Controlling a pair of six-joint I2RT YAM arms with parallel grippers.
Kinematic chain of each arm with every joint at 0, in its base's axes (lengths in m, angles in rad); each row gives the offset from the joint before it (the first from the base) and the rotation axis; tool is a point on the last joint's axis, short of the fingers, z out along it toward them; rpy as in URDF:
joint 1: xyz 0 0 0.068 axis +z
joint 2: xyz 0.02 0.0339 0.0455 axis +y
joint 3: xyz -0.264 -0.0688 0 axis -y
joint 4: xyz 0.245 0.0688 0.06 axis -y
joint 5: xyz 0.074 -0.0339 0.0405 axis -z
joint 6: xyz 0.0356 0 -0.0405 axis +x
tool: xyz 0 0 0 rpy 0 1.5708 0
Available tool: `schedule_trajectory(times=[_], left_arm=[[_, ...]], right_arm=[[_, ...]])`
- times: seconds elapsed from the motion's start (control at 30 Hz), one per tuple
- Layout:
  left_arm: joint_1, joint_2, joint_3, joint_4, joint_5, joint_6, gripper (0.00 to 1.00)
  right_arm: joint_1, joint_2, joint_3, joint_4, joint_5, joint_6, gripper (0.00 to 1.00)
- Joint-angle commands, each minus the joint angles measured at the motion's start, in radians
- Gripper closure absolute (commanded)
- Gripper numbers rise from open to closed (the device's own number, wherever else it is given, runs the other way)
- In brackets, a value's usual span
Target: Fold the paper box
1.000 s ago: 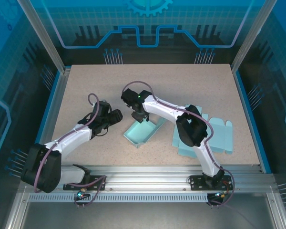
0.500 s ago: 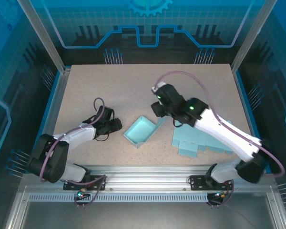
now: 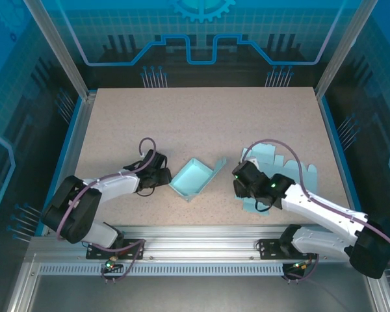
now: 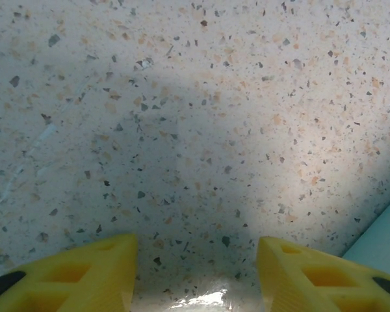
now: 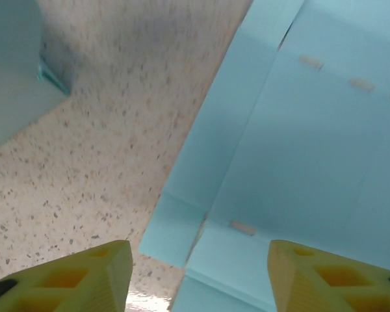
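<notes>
A light blue paper box (image 3: 196, 179), folded into an open tray, sits on the table at centre. My left gripper (image 3: 165, 175) lies low just left of it, apart from it. In the left wrist view that gripper (image 4: 195, 276) is open over bare table, with the box's edge (image 4: 385, 239) at the right. My right gripper (image 3: 239, 179) is right of the box, at the near-left corner of a stack of flat blue box sheets (image 3: 292, 179). In the right wrist view it (image 5: 198, 276) is open above a flat sheet (image 5: 299, 143), and the box's corner (image 5: 13, 65) shows at top left.
The speckled table (image 3: 201, 117) is ringed by an aluminium frame with blue side rails (image 3: 66, 146). The flat sheets spread toward the right edge.
The right arm swung back from over the box and rose above the flat sheets' near-left corner. The left gripper slid closer to the box's left side and its jaws narrowed.
</notes>
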Motion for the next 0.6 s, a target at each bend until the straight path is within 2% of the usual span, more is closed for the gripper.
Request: schedule_trajectory(times=[0.0,0.17,0.57], left_arm=[[-0.068,0.062,-0.016,0.039,0.147,-0.057,0.49],[-0.119,0.064,-0.032,0.096,0.161,-0.100,0.49],[-0.219,0.040,-0.137,0.329,0.227,-0.259,0.49]], right_arm=[[-0.015,0.010,-0.082,0.251,-0.120,0.097,0.43],[-0.043,0.081,-0.128,0.430,-0.188,0.092,0.43],[-0.143,0.403,0.000,0.670,-0.364,-0.006,0.43]])
